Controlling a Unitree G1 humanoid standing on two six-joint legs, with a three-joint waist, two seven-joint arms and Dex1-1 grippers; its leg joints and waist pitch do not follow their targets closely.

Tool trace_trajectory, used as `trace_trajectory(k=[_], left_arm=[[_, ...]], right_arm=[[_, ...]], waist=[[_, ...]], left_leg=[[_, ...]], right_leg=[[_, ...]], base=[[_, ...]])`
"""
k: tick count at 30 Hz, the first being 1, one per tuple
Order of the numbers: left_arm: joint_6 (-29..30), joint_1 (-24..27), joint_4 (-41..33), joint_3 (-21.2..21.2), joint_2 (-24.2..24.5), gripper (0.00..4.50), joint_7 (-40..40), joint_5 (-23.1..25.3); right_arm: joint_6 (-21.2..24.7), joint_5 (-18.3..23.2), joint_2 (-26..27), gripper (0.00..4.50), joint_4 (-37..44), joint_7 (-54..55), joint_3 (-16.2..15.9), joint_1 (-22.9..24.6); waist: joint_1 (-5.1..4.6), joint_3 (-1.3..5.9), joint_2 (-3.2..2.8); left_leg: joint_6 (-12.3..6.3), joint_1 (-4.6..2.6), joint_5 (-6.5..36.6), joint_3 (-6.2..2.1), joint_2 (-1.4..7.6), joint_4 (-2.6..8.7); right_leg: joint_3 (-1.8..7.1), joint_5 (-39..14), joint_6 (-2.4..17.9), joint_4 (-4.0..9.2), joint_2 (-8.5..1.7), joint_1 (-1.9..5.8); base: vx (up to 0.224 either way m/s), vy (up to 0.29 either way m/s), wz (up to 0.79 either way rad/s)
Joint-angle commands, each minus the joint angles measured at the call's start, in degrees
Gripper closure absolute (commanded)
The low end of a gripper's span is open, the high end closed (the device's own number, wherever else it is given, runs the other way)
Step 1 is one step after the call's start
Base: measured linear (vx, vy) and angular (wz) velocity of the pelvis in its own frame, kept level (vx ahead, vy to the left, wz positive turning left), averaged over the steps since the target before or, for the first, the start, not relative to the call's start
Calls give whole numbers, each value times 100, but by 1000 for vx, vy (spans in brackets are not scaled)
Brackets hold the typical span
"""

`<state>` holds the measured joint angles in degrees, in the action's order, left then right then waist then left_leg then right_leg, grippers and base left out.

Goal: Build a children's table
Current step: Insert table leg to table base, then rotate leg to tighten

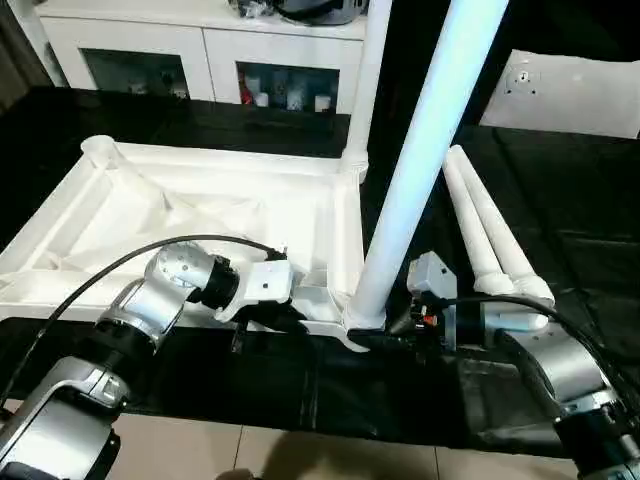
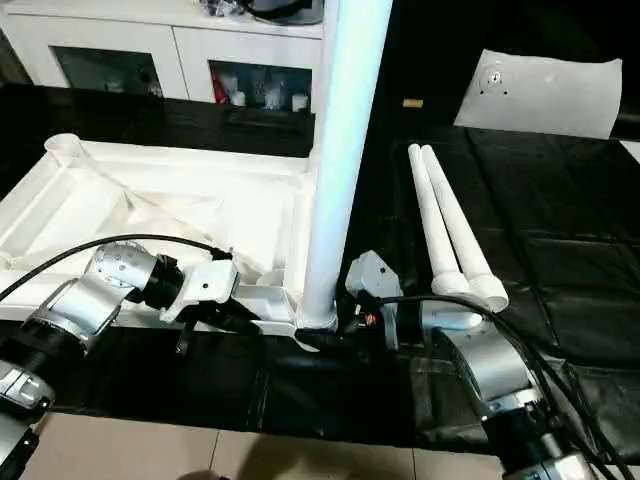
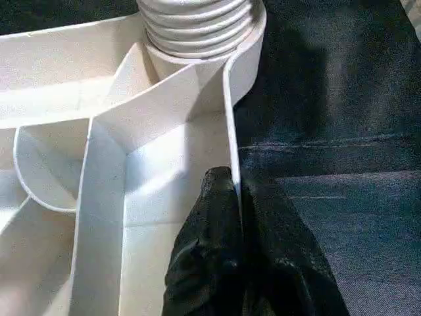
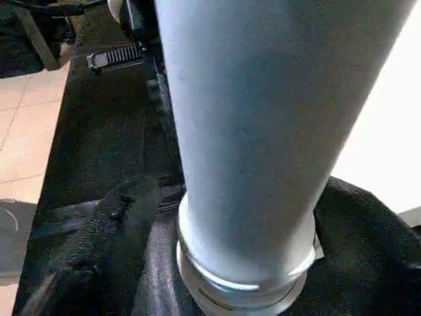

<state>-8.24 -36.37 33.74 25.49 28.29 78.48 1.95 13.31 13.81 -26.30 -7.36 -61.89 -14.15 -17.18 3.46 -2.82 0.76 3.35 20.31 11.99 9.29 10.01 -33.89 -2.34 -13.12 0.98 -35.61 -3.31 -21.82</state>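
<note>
- The tabletop lies upside down on the black mat, ribbed side up. One leg stands upright in its near right corner socket, another leg stands at the far right corner, and two spare legs lie side by side on the mat to the right.
- My left gripper is clenched on the thin near rim of the tabletop, just beside that socket, one finger on each side of the wall.
- My right gripper grasps the base of the near leg, a finger on either side, right above the socket.
- I judge the tabletop light and fairly stiff thanks to the ribs, but the rim is thin and could flex, so a hold close to the corner is best.
- The leg looks smooth and slippery; a low hold gives good turning control, though the long top may sway.
- The threaded collar suggests twisting, not pushing.
</note>
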Motion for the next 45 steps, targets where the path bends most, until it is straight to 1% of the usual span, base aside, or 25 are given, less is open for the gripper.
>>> trace_trajectory(k=[1, 5, 7, 9, 10, 11, 12, 15, 17, 21, 22, 26, 28, 29, 30, 31, 33, 34, 35, 36, 37, 39, 42, 45], left_arm=[[-157, 20, 63, 391, -28, 450, 315, 321], [-240, -7, 185, 398, -24, 450, 325, 361], [-239, -6, 193, 394, -28, 450, 325, 365], [-242, -6, 212, 391, -32, 450, 325, 372], [-245, -7, 219, 390, -32, 450, 325, 373], [-261, -10, 243, 388, -34, 450, 323, 380], [-275, -13, 260, 389, -31, 450, 323, 387], [-342, -29, 367, 370, -31, 450, 307, 418], [-340, -31, 377, 364, -30, 450, 294, 424], [-340, -25, 407, 341, -16, 450, 252, 442], [-340, -25, 407, 341, -16, 450, 252, 442], [-347, -8, 405, 337, -20, 450, 239, 443], [-369, -8, 437, 325, -25, 450, 225, 440], [-373, -6, 441, 322, -23, 450, 224, 439], [-377, -6, 445, 321, -24, 450, 218, 441], [-384, -6, 451, 320, -24, 450, 212, 443], [-368, -5, 429, 318, -24, 450, 206, 441], [-362, -6, 418, 317, -23, 450, 204, 440], [-355, -6, 407, 315, -19, 450, 205, 439], [-352, -6, 402, 315, -17, 450, 206, 439], [-364, -19, 418, 311, -13, 450, 195, 448], [-378, -27, 435, 309, -10, 450, 192, 458], [-388, -30, 445, 309, -10, 450, 184, 468], [-385, -26, 427, 312, -4, 450, 182, 477]], right_arm=[[-44, 0, -3, 108, -16, -128, -63, -62], [-38, 35, -40, 144, -45, -260, -109, -76], [-45, 37, -44, 152, -56, -287, -114, -72], [-52, 33, -42, 174, -80, -317, -117, -75], [-54, 31, -40, 174, -85, -322, -118, -76], [-66, 24, -36, 190, -104, -332, -123, -80], [-68, 20, -30, 195, -115, -336, -129, -84], [-62, -3, 5, 201, -130, -358, -158, -83], [-71, -11, 14, 202, -132, -357, -168, -72], [-87, -40, 55, 203, -134, -354, -206, -48], [-87, -40, 55, 203, -134, -354, -206, -48], [-91, -59, 73, 203, -113, -323, -213, -26], [-178, -148, 111, 203, -106, -169, -198, -3], [-193, -165, 125, 203, -104, -124, -191, 1], [-135, -115, 136, 168, -97, -147, -179, 5], [-85, -73, 150, 147, -91, -166, -167, 9], [-53, -42, 162, 125, -76, -188, -160, 26], [-64, -49, 166, 125, -74, -184, -159, 32], [-74, -55, 170, 100, -71, -182, -163, 41], [-80, -59, 173, 100, -71, -180, -165, 46], [-137, -100, 186, 91, -96, -161, -172, 45], [-214, -156, 199, 80, -116, -122, -174, 41], [-278, -229, 198, 51, -153, -82, -190, 31], [-325, -332, 179, 51, -213, -4, -213, 40]], waist=[[-21, 328, -28], [-3, 329, -30], [-4, 328, -25], [-6, 318, -27], [-1, 318, -41], [-5, 317, -34], [-5, 316, -35], [-3, 323, -25], [-2, 321, -21], [-3, 320, -42], [-4, 318, -40], [-4, 315, -37], [-3, 318, -54], [-8, 314, -50], [-14, 310, -37], [-15, 305, -38], [-16, 299, -45], [-14, 300, -48], [-13, 307, -48], [-13, 318, -44], [-10, 325, -49], [-12, 325, -50], [-11, 318, -54], [-10, 315, -68]], left_leg=[[-368, -33, 371, -49, 332, 359], [-377, -34, 371, -44, 329, 353], [-372, -32, 383, -45, 330, 353], [-346, -34, 463, -44, 332, 360], [-332, -37, 489, -45, 333, 361], [-306, -38, 516, -45, 333, 365], [-301, -38, 520, -46, 334, 366], [-323, -37, 459, -43, 328, 360], [-319, -33, 493, -44, 326, 361], [-282, -41, 536, -46, 331, 366], [-277, -33, 536, -48, 330, 367], [-244, -41, 602, -48, 331, 373], [-236, -39, 584, -49, 330, 371], [-228, -37, 590, -50, 327, 374], [-217, -37, 649, -51, 326, 381], [-208, -44, 700, -50, 324, 383], [-166, -55, 822, -51, 333, 392], [-160, -55, 825, -51, 334, 391], [-157, -49, 761, -55, 337, 392], [-166, -48, 681, -55, 337, 387], [-175, -50, 642, -55, 337, 382], [-206, -40, 595, -51, 331, 379], [-166, -48, 713, -52, 332, 386], [-131, -52, 719, -55, 334, 391]], right_leg=[[278, 607, 1631, 309, -480, 311], [281, 607, 1623, 308, -479, 314], [281, 588, 1625, 308, -480, 315], [279, 457, 1623, 320, -481, 306], [280, 414, 1624, 323, -486, 307], [280, 368, 1612, 327, -480, 306], [281, 358, 1608, 329, -481, 305], [280, 443, 1612, 321, -475, 307], [282, 389, 1603, 325, -485, 314], [282, 320, 1598, 332, -482, 305], [283, 325, 1600, 333, -486, 312], [284, 199, 1578, 343, -485, 306], [284, 259, 1578, 339, -484, 304], [285, 266, 1576, 341, -484, 304], [282, 178, 1563, 350, -482, 305], [282, 86, 1555, 362, -482, 300], [289, -201, 1524, 388, -492, 291], [292, -223, 1521, 390, -495, 290], [293, -145, 1520, 377, -492, 294], [290, -12, 1529, 362, -487, 298], [289, 67, 1539, 352, -484, 298], [284, 225, 1569, 343, -483, 299], [287, 41, 1550, 362, -490, 299], [289, 1, 1539, 363, -490, 291]], base=[[0, 0, 0], [0, 0, 0], [0, 0, 0], [0, 0, 0], [0, 0, 0], [0, 0, 0], [0, 0, 0], [0, 0, 0], [0, 0, 0], [0, 0, 0], [0, 0, 0], [0, 0, 0], [0, 0, 0], [0, 0, 0], [0, 0, 0], [0, 0, 0], [0, 0, 0], [0, 0, 0], [0, 0, 0], [0, 0, 0], [0, 0, 0], [0, 0, 0], [0, 0, 0], [0, 0, 0]])
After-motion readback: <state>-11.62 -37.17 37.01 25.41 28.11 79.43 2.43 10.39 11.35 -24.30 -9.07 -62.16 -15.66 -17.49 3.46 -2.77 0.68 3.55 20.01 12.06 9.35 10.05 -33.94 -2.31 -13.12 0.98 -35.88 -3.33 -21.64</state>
